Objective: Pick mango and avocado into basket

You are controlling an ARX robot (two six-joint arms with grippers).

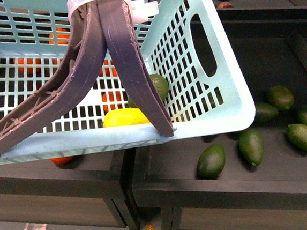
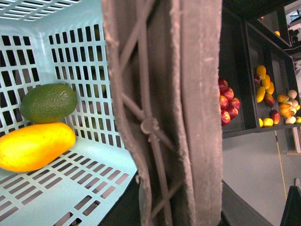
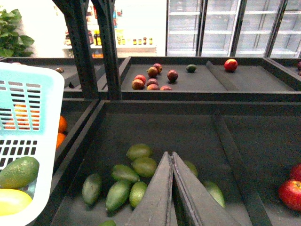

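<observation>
The turquoise basket [image 1: 218, 114] hangs above the dark bins, lifted by its two grey-brown handles [image 1: 121, 53], which meet at white zip ties at the top edge. On its floor the yellow mango [image 2: 35, 146] lies against the dark green avocado [image 2: 48, 102]; the front view shows the mango [image 1: 124, 117] and avocado [image 1: 159, 85] behind a handle. My left gripper [image 2: 181, 209] is shut on the handles, its fingers mostly hidden behind them. To the right of the basket [image 3: 42, 94], my right gripper [image 3: 170, 155] is shut and holds nothing, above a bin.
Several green oblong fruits [image 3: 117, 193] lie in the dark bin under my right gripper. Oranges [image 1: 112, 100] show through the basket's lattice. Red apples [image 3: 291, 193] sit in the neighbouring bin, more red fruit [image 3: 153, 77] on the far shelf. Dark posts [image 3: 80, 47] stand behind.
</observation>
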